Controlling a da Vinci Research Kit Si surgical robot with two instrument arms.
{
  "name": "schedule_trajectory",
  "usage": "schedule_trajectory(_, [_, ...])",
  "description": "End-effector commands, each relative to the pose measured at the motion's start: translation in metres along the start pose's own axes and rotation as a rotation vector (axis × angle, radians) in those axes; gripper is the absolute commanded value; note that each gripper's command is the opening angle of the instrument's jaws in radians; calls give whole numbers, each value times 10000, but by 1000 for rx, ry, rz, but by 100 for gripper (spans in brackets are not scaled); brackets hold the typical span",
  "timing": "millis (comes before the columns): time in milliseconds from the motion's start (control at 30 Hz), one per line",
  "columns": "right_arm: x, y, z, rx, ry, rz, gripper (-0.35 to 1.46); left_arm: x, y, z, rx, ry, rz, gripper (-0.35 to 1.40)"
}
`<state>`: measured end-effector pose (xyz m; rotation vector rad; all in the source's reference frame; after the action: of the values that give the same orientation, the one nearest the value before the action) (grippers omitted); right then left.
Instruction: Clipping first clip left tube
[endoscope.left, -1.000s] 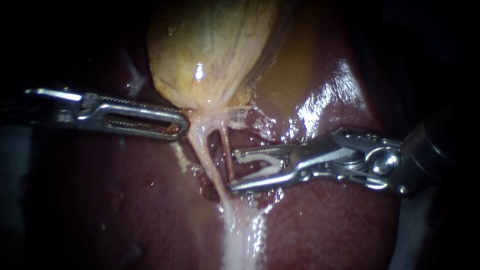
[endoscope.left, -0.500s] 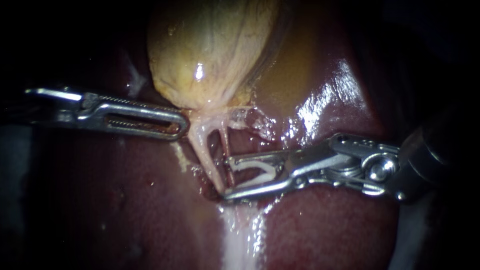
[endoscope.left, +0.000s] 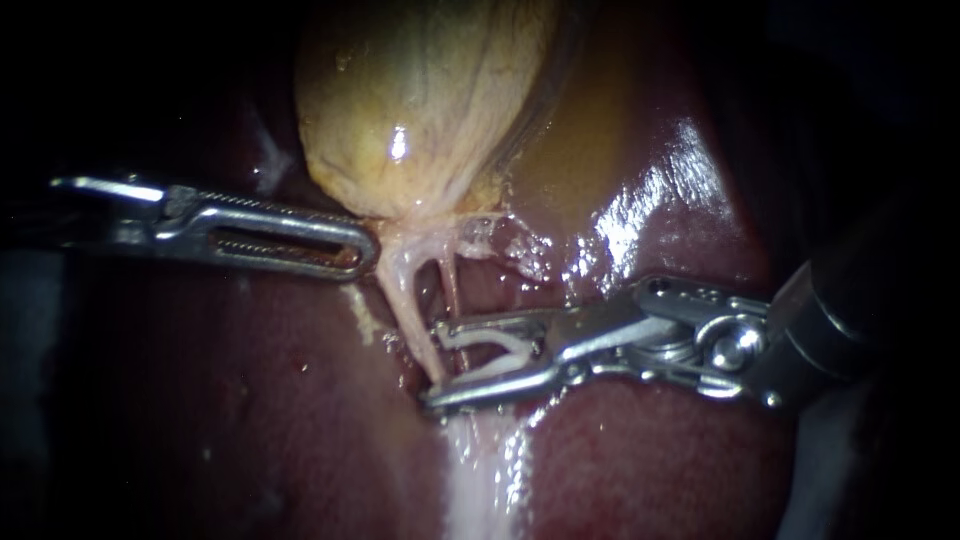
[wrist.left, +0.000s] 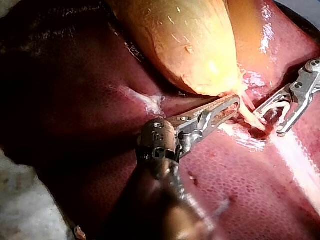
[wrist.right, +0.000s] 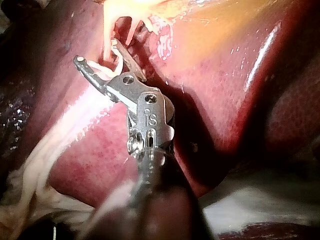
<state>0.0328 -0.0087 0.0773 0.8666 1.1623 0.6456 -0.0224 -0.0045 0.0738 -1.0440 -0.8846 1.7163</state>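
- My right instrument (endoscope.left: 432, 366) comes in from the right edge of the endoscope view and reaches the centre of the frame, just below the middle.
- Its jaws stand wide apart with a white clip (endoscope.left: 495, 340) seated between them. One leg of the clip lies along each jaw, so the jaws are holding the clip and the clip is not squeezed flat.
- The left tube (endoscope.left: 405, 295) is the thicker, pale strand. It runs from the lower end of the gallbladder (endoscope.left: 420, 110) down and to the right, toward the centre of the frame.
- The left tube crosses the mouth of my right jaws: the lower jaw's tip lies past it on its left side, and the upper jaw's tip reaches only as far as its right edge.
- The right tube (endoscope.left: 452, 290), thinner and redder, hangs just beside the left one and passes behind the upper jaw, outside the jaws' grip.
- In the right wrist view both strands come down to the open jaws ahead of my instrument, with the pale one against the clip.
- My left instrument (endoscope.left: 360, 250) enters from the left edge and lies nearly level in the left centre of the endoscope view.
- Its jaws are closed together, and their tip pinches the pale tissue at the bottom of the gallbladder, where the tubes begin.
- In the left wrist view no gap shows between those jaws.
- The gallbladder fills the upper centre of the frame, yellowish and glossy. The dark red liver (endoscope.left: 250, 400) lies all around it.
- A whitish band (endoscope.left: 480, 480) runs from below the jaws to the bottom centre of the frame.
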Motion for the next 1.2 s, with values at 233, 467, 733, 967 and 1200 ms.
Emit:
schedule_trajectory(233, [-13, 1, 20, 22, -14, -21, 49, 0, 1, 0, 1, 1, 0, -35])
schedule_trajectory(467, [-16, -7, 31, 101, 2, 10, 49, 0, 2, 1, 2, 1, -1, -35])
schedule_trajectory(733, [-18, -9, 42, 105, -2, 4, 49, 2, 2, 3, 3, 2, -1, -35])
schedule_trajectory(967, [-21, -6, 52, 105, -3, 7, 49, 2, 2, 5, 4, 3, -2, -35])
schedule_trajectory(1200, [-14, -7, 54, 59, -29, -100, 42, 3, 3, 6, 4, 3, -2, -35])
